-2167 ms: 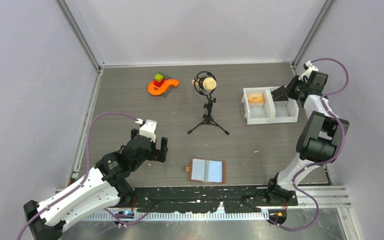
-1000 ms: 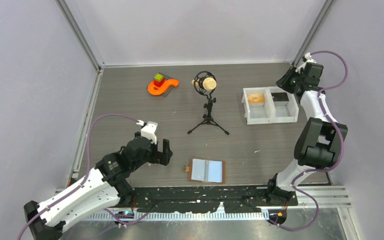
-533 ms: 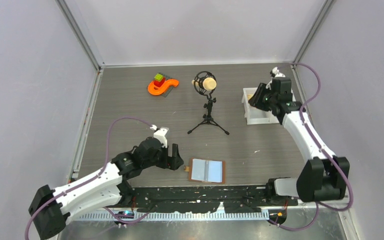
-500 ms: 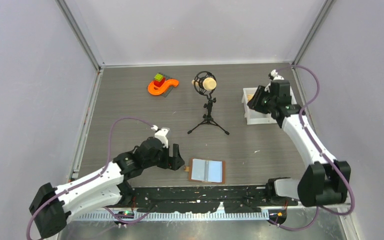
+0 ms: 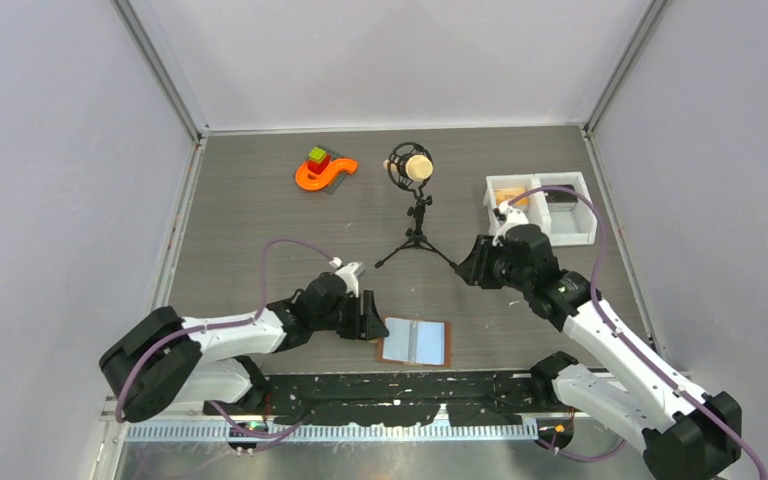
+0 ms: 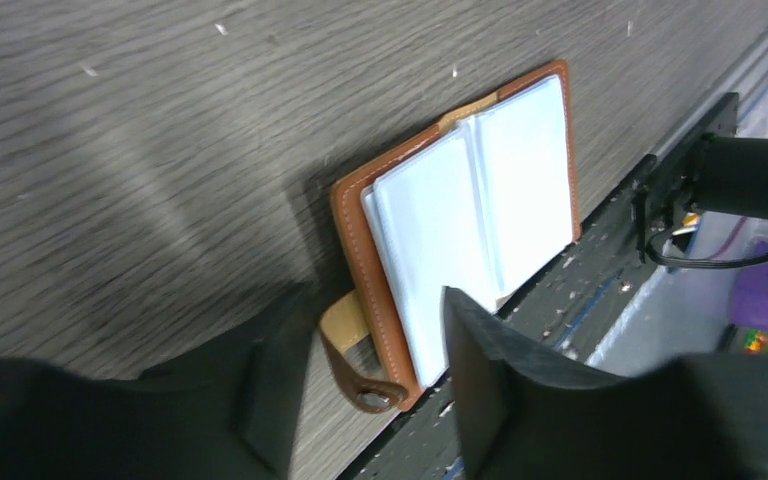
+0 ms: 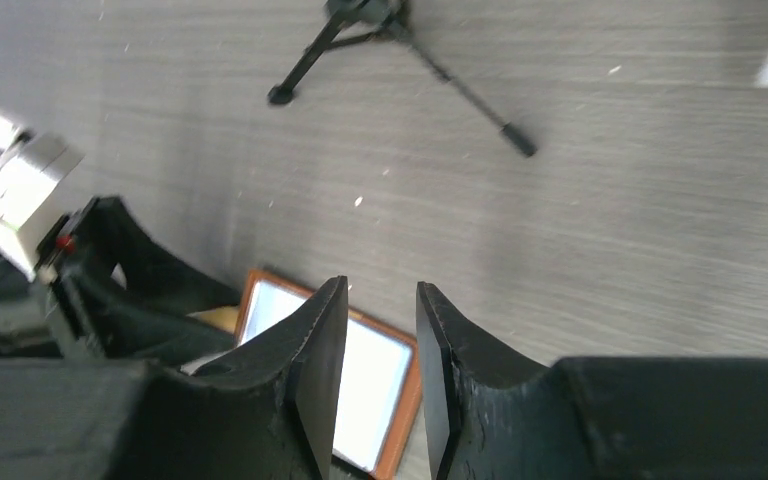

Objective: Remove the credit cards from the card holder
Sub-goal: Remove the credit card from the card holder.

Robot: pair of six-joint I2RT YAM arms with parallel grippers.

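Observation:
The card holder (image 5: 415, 341) lies open and flat near the table's front edge, brown outside with pale blue-grey sleeves. No credit cards show in its sleeves. My left gripper (image 5: 368, 320) is at its left edge. In the left wrist view the open left gripper (image 6: 375, 340) straddles the brown tab (image 6: 352, 345) and the card holder's (image 6: 470, 215) edge without pinching them. My right gripper (image 5: 472, 270) hovers above the table, right of the tripod. In its own view the right gripper (image 7: 380, 290) stands narrowly open and empty, with the card holder (image 7: 375, 385) below it.
A white two-compartment bin (image 5: 588, 222) at the back right holds a flat orange piece (image 5: 511, 198) and a dark flat piece (image 5: 560, 198). A microphone on a black tripod (image 5: 415, 215) stands mid-table. An orange toy with coloured blocks (image 5: 322, 170) lies at the back left. A black rail runs just in front of the card holder.
My left gripper slid right up to the card holder's tab and its jaws narrowed. The right arm swung away from the bin toward the table's middle front.

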